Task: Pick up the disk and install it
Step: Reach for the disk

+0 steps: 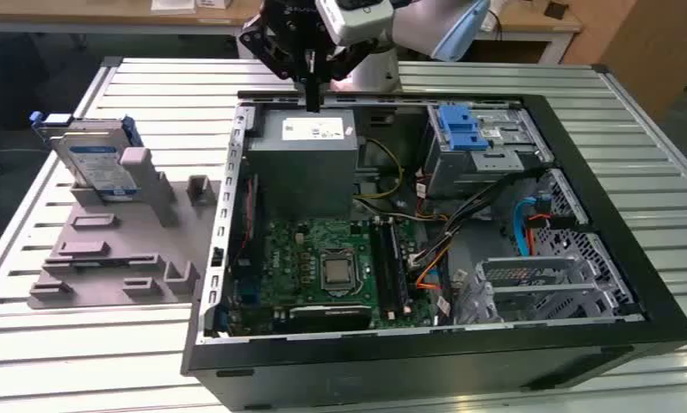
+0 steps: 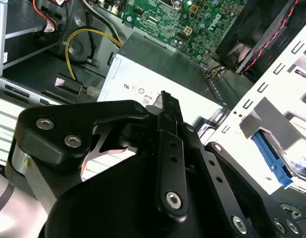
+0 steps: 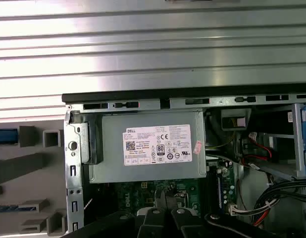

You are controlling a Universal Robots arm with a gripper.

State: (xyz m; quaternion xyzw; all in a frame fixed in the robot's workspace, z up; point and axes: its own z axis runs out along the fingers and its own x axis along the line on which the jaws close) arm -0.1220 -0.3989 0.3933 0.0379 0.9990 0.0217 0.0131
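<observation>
The disk [image 1: 98, 163] stands upright in a slot of a grey fixture plate [image 1: 102, 258], at the exterior view's left, outside the computer case. It is silver with a white-and-blue label and a blue frame. My gripper [image 1: 312, 93] hangs over the back edge of the open case [image 1: 436, 361], just above the grey power supply [image 1: 303, 142]. It is well to the right of the disk. Its fingers [image 3: 158, 213] are pressed together with nothing between them. In both wrist views the power supply [image 3: 143, 148] lies directly beyond the fingertips [image 2: 165, 101].
Inside the case are a green motherboard [image 1: 320, 267], a drive cage with a blue bracket [image 1: 470, 129], loose cables [image 1: 516, 224] and a metal bay [image 1: 550, 284]. The case and fixture rest on a ribbed metal table [image 1: 68, 361]. The arm's body [image 1: 367, 34] rises behind the case.
</observation>
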